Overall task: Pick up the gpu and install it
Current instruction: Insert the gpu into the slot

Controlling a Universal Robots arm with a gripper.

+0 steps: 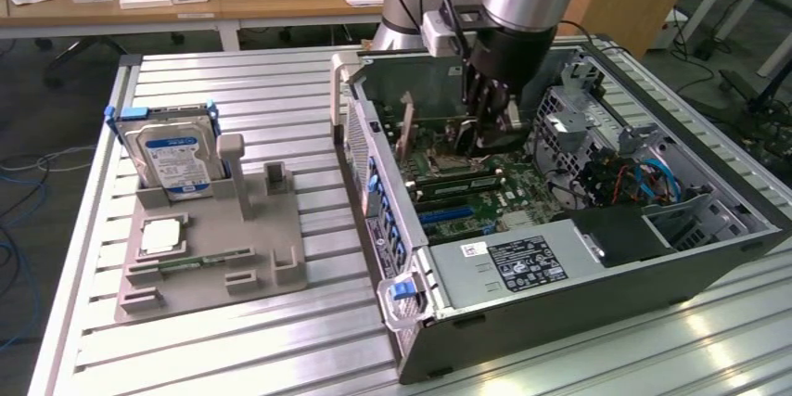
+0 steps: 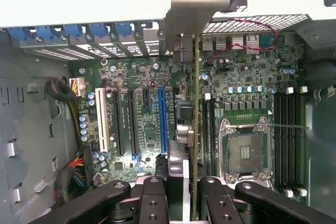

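My gripper (image 1: 489, 132) is down inside the open computer case (image 1: 693, 257), over the motherboard (image 1: 477, 201). It is shut on the gpu (image 2: 196, 129), a thin card seen edge-on in the wrist view, running from between my black fingers (image 2: 152, 203) to its metal bracket (image 2: 184, 19) at the case's rear slot wall. The card stands upright between the blue slot (image 2: 161, 119) and the CPU socket (image 2: 244, 153). In the exterior view its bracket end (image 1: 407, 132) stands near the rear wall. Whether its edge sits in a slot, I cannot tell.
On the exterior view's left, a grey fixture (image 1: 266, 257) holds a silver hard drive (image 1: 173, 150) and a small square chip (image 1: 161, 236). Inside the case are the power supply (image 1: 520, 261), drive cages with blue cables (image 1: 644, 178), and a white slot (image 2: 100, 124).
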